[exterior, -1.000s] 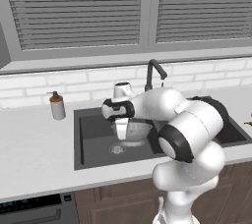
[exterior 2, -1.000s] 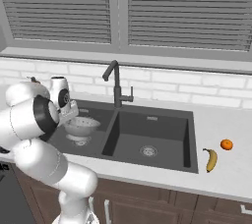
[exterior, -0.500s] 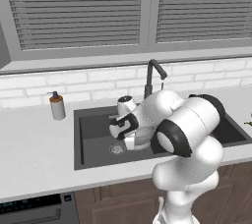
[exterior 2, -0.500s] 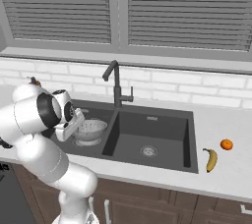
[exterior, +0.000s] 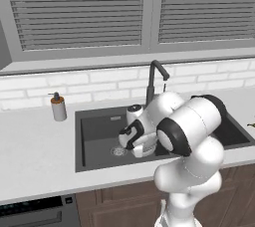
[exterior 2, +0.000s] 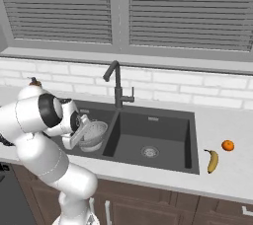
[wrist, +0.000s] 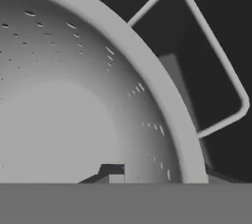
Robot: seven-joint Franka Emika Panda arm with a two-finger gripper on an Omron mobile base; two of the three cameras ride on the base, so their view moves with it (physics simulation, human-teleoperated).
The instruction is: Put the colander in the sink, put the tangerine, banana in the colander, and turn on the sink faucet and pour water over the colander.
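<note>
The silver colander (exterior 2: 95,133) sits in the left basin of the dark sink (exterior 2: 163,135), and from the left base view a pale part of the colander (exterior: 143,150) peeks out below my hand. My gripper (exterior 2: 80,131) reaches down at its near rim, low in the basin in the other base view (exterior: 128,139). In the hand view the colander (wrist: 74,100) wall and its wire handle (wrist: 231,85) loom close, and my gripper (wrist: 165,176) straddles the rim. The inner fingertip (wrist: 111,172) stands clear of the wall, so the jaws are open. The tangerine (exterior 2: 228,145) and banana (exterior 2: 213,160) lie on the counter right of the sink. The sink faucet (exterior 2: 117,83) rises behind the divider.
A soap pump bottle (exterior: 59,107) stands on the counter left of the sink (exterior: 97,131). The faucet (exterior: 152,79) spout hooks over the basins just behind my arm. A tiled wall and a window with blinds close off the back.
My hand has gone down into the left basin with the colander and tilted over. The jaws, above the rim before, now straddle it.
</note>
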